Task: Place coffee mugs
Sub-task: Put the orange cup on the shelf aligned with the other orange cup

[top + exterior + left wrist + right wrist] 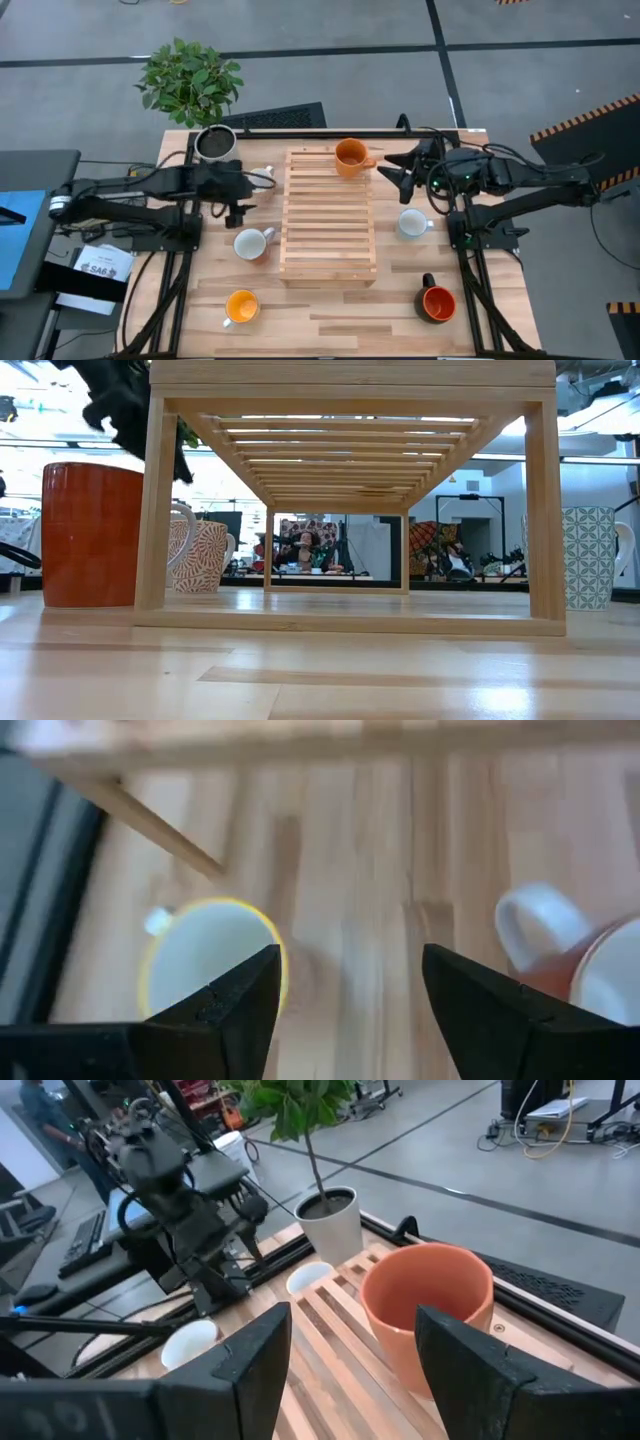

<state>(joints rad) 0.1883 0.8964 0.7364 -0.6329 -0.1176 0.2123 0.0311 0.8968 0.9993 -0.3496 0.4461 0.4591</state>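
While both grippers' jaws stood half open and empty, left gripper (238, 208) hovered above pale mug (250, 243); probably rigid, glazed, slippery: grip the rim, not the handle.

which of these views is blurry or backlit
Left wrist view: smeared with motion blur, the yellow-rimmed white mug and the table planks soft. Low view: backlit by bright windows under the wooden rack, the red-orange mug fairly dark. High and right wrist views: evenly lit, the orange mug sharp.
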